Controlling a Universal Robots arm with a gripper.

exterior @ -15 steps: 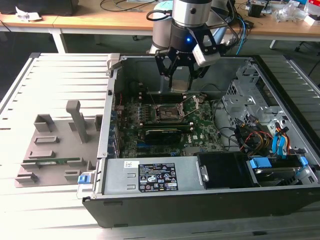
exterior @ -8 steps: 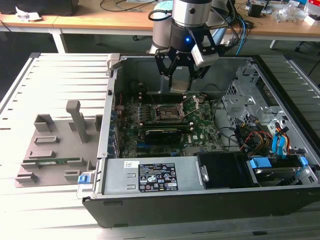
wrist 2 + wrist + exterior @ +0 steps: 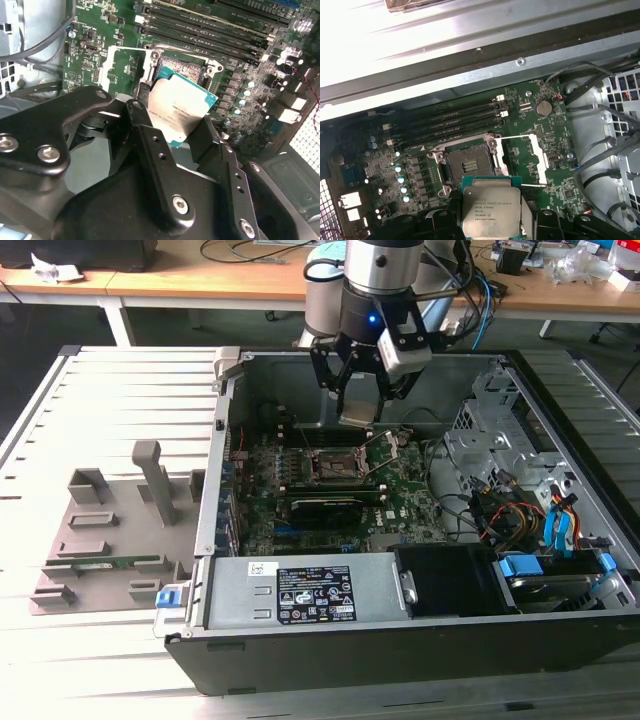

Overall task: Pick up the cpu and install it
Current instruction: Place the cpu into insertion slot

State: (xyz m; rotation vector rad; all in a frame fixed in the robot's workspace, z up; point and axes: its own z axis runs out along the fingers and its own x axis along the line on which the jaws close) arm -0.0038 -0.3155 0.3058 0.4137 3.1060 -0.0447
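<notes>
One grey plastic fixture tray [image 3: 100, 540] sits at the exterior view's left, with a long green memory stick [image 3: 125, 562] lying in it. Just beside it stands the open black computer case [image 3: 300, 650], its green motherboard [image 3: 330, 515] exposed. The black gripper [image 3: 360, 398] hangs over the board, claw pinching the small square silvery cpu [image 3: 358, 412] by two opposite edges. The chip is held above the open dark socket [image 3: 335, 468], not touching it. Further right is a grey metal drive cage [image 3: 490, 440].
</notes>
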